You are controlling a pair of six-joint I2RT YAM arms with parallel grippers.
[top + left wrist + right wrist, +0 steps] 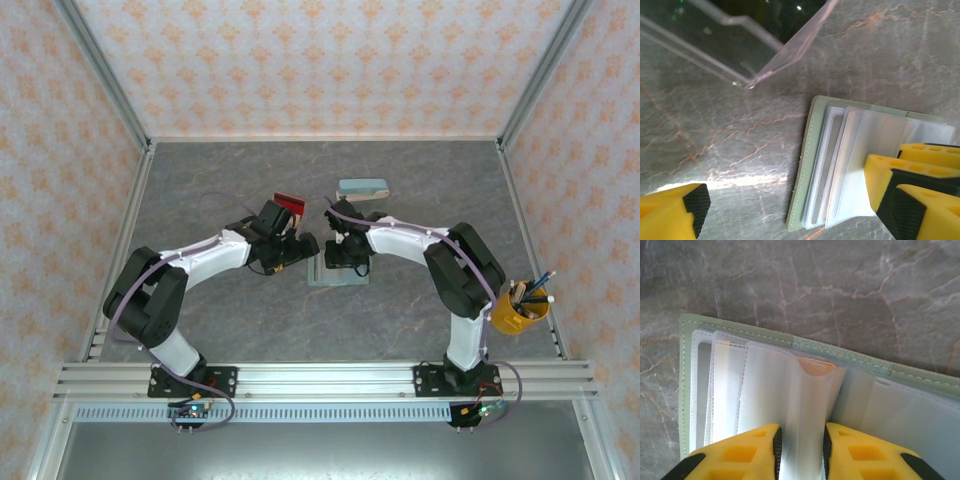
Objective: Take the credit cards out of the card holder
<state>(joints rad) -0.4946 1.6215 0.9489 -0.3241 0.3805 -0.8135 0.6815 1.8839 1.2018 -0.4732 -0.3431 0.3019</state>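
holder (740, 328): lies open on the table (200, 200), middle, between the two arms
right gripper (800, 432): closed down to a narrow gap, pinching one clear sleeve (790, 390) of the holder
orange card (816, 366): in that pinched sleeve, its tip peeking out at the end away from the gripper
left gripper (797, 212): fingers (670, 210) wide apart, nothing in them, over the holder's left edge
red card (288, 203): off the holder, just far-left of it
step: my guess, the left one goes for the orange card
how to: imo keep the right pinch firm and low, nip only the bare orange tip, pull straight along the sleeve
watch out: catch plastic too and the whole holder probably drags
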